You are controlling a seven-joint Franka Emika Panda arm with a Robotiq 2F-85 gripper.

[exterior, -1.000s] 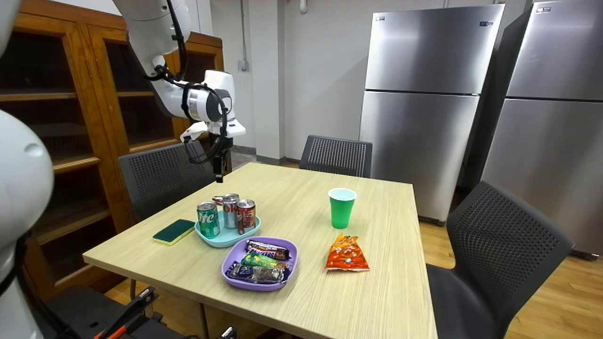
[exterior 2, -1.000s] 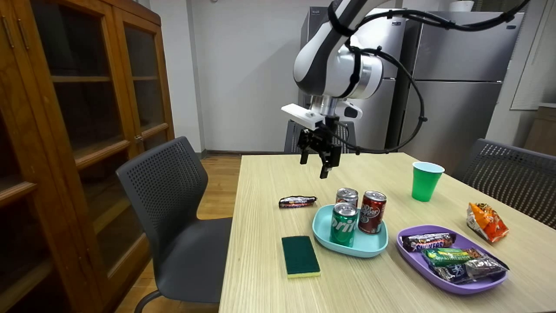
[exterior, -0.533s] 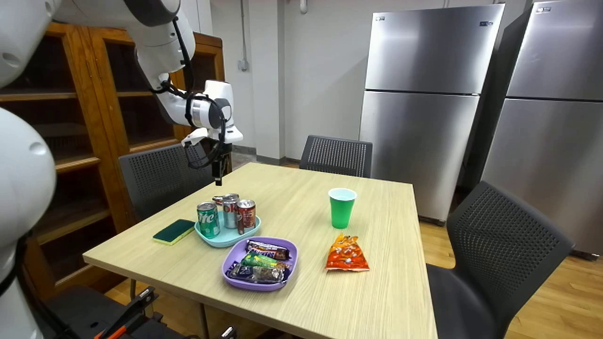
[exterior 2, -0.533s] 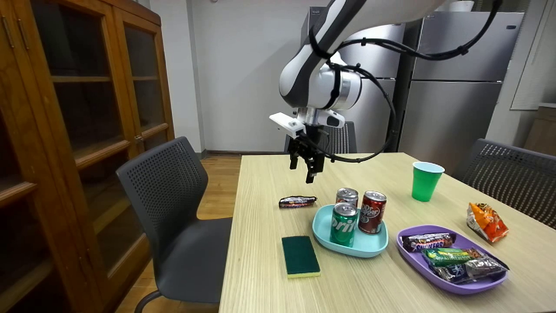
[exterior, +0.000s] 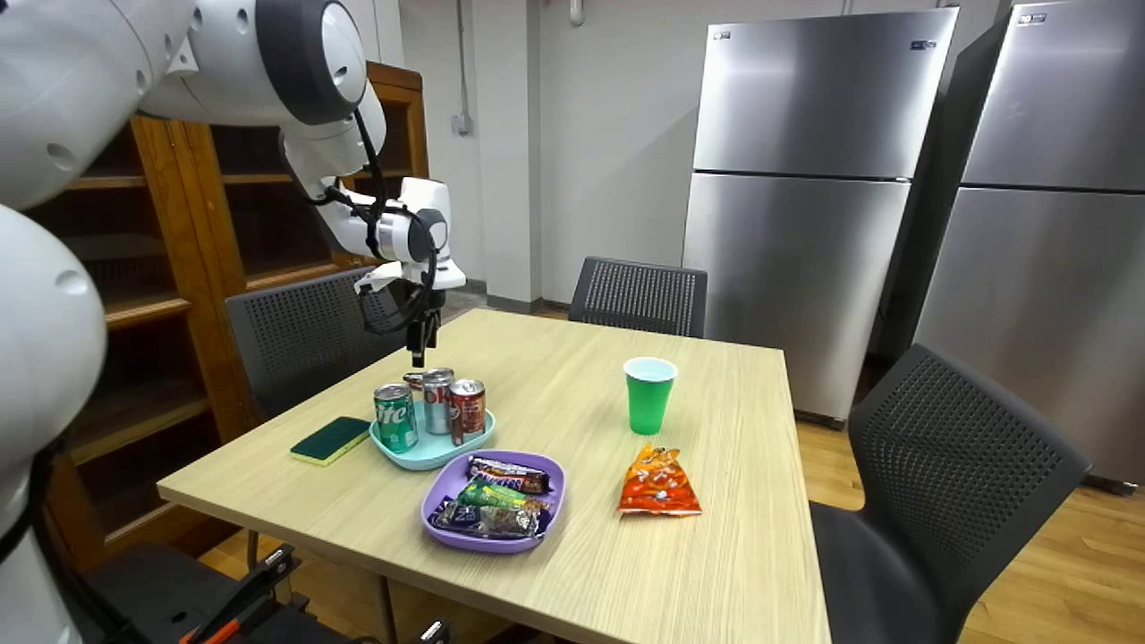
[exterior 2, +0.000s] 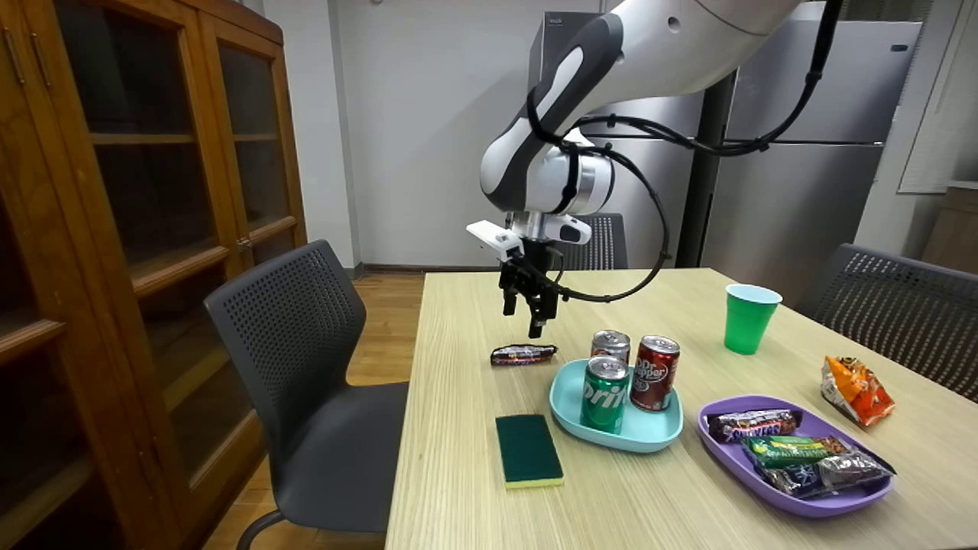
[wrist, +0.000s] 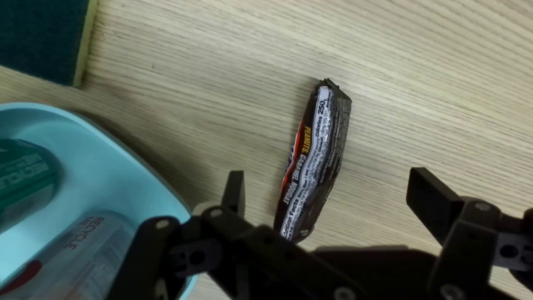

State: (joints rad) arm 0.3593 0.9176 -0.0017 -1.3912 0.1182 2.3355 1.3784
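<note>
My gripper (wrist: 327,187) is open and empty, its fingers wide apart above the table. A dark-wrapped candy bar (wrist: 312,166) lies on the table below, between the fingers' lines and untouched; its near end is partly hidden by the gripper in the wrist view. In an exterior view the gripper (exterior 2: 522,321) hangs just above and behind the candy bar (exterior 2: 523,354). In another exterior view the gripper (exterior: 424,353) is over the bar (exterior: 414,380), which is mostly hidden by cans. A light-blue tray (wrist: 112,158) beside it holds a green can (exterior 2: 603,397), a silver can (exterior 2: 610,345) and a dark red can (exterior 2: 655,374).
A green-and-yellow sponge (exterior 2: 529,449) lies beside the blue tray. A purple tray (exterior: 447,537) holds several wrapped snacks. A green cup (exterior: 648,401) and an orange snack bag (exterior: 659,483) stand farther along the table. Chairs (exterior 2: 290,328) surround it; a wooden cabinet (exterior 2: 214,267) stands alongside.
The arm has come down steadily, and in an exterior view it has shifted left, bringing the open gripper closer to the candy bar. The things on the table have not moved.
</note>
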